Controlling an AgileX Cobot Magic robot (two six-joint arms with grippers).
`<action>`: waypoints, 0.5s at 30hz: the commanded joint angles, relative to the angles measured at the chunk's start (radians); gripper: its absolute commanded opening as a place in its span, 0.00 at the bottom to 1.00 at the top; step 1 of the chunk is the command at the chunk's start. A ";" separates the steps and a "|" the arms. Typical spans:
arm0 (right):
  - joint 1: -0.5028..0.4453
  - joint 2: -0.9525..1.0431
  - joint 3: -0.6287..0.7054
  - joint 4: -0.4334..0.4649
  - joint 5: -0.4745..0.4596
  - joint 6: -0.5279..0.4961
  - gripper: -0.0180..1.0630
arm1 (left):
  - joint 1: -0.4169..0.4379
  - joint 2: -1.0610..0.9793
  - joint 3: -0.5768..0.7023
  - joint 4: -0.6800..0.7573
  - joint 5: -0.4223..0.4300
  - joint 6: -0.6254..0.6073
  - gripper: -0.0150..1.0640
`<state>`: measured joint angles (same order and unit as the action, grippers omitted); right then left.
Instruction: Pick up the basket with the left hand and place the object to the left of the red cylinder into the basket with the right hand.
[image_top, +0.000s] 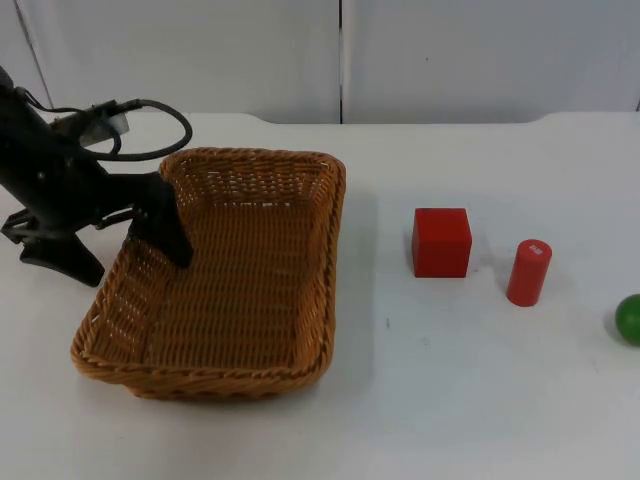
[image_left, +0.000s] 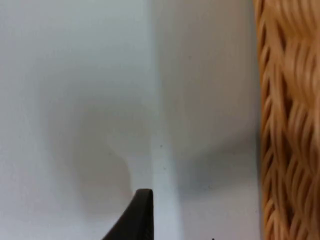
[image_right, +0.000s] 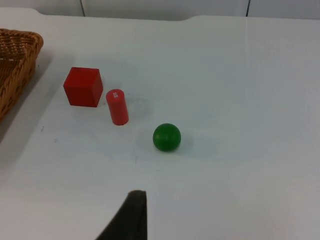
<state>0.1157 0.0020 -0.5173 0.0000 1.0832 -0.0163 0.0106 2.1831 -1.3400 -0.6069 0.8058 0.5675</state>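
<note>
- Top view: the left gripper (image_top: 150, 225) is at the wicker basket (image_top: 225, 275), on the rim far from the red cylinder (image_top: 528, 272). One finger (image_top: 170, 232) is inside the wall and one is outside, so the fingers stand astride the rim; if they already pinch it, I cannot tell. The basket seems to rest on the desk (image_top: 470, 400). A grip at one edge only could let the basket tip or slip when it is lifted.
- The red cube (image_top: 441, 242), the thing to place, sits just beside the cylinder, on its basket side. The right arm could knock the cylinder over when it reaches.
- Left wrist view: the basket wall (image_left: 290, 120) is near one fingertip (image_left: 140, 215).
- Right wrist view: one cube (image_right: 83, 86), one cylinder (image_right: 117, 106), one green ball (image_right: 166, 137), one basket (image_right: 15, 65). The right arm waits away from them; the state of its fingers I cannot tell.
</note>
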 joint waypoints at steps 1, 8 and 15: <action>-0.003 -0.002 0.002 0.000 -0.004 0.001 0.99 | -0.001 0.001 -0.006 0.010 0.001 -0.006 0.99; -0.003 -0.002 0.002 0.000 -0.004 0.002 0.99 | -0.049 0.001 -0.006 0.076 -0.050 -0.059 0.99; -0.003 -0.002 0.002 0.000 -0.004 0.002 0.99 | -0.069 0.001 -0.006 0.085 -0.070 -0.075 0.99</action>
<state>0.1157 0.0020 -0.5173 0.0000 1.0832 -0.0106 -0.0538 2.1836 -1.3400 -0.5355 0.7425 0.5032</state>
